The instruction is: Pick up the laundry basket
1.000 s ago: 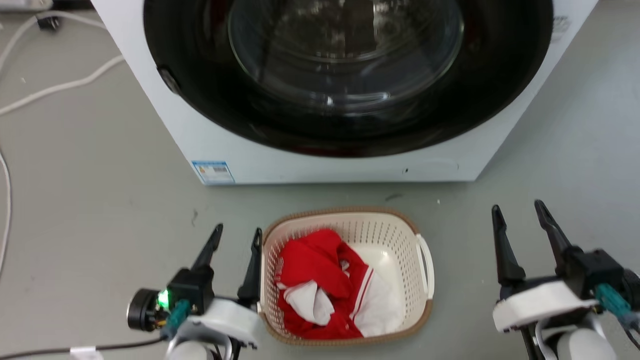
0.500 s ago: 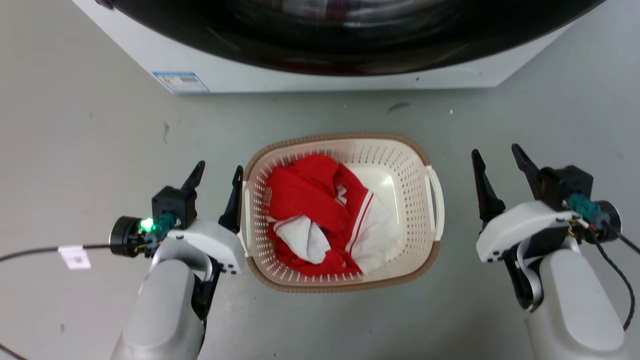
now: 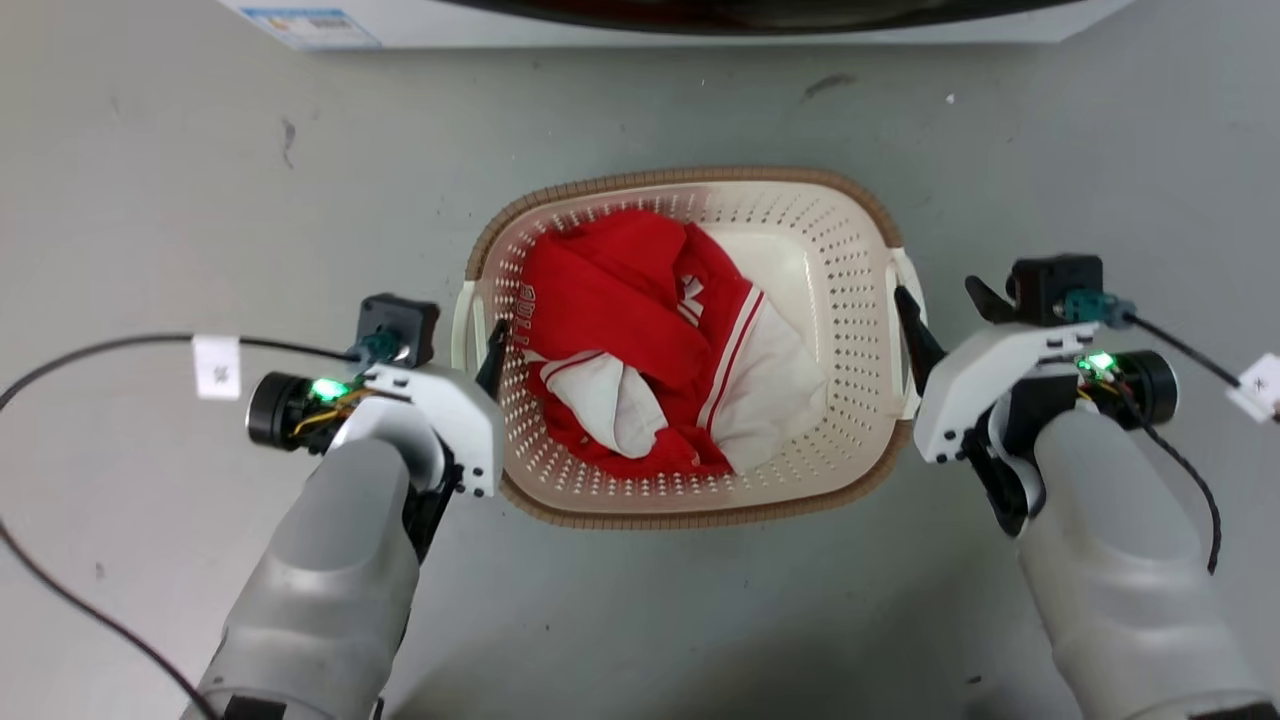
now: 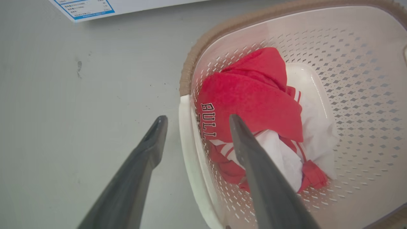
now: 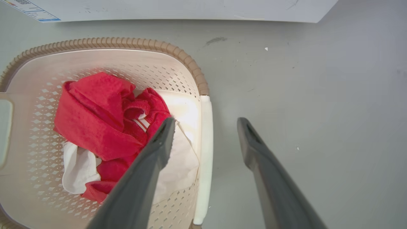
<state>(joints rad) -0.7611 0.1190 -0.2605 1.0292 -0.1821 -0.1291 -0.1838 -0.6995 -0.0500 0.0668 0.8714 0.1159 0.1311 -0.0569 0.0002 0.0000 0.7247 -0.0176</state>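
Sitting on the grey floor (image 3: pixel 200 150) between the two arms, the basket (image 3: pixel 690 178) lies just near of the washer (image 3: pixel 600 30), whose white base runs along the far edge of the head view. The basket is a cream-white plastic tub, a rounded rectangle, its walls pierced with rows of small holes and its floor smooth. A brown woven-look rim runs round the top, broken at the left and right ends by white handles. It stands upright, its long sides far and near.

Inside lie crumpled clothes (image 3: pixel 640 320), red over white, heaped toward the left half; a bare patch of the floor shows at the far right. In the left wrist view the red cloth (image 4: pixel 254 89) bears black-edged white letters reading BULL (image 4: pixel 208 121).

The left gripper (image 3: pixel 455 335) is spread wide across the left handle (image 3: pixel 462 325): in its wrist view (image 4: pixel 197 118) one finger stands outside over the floor, the other inside over the clothes, with the handle (image 4: pixel 187 143) between them and nothing pinched. The right gripper (image 3: pixel 934 290) is likewise spread over the right handle (image 3: pixel 908 265); in its wrist view (image 5: pixel 206 121) the handle (image 5: pixel 205 152) runs between the two fingers, one above the white cloth (image 5: pixel 178 165) inside, one over the floor outside. Whether any finger touches the plastic cannot be told.

A blue-edged label (image 4: pixel 86 6) sits on the washer's base at the far left.
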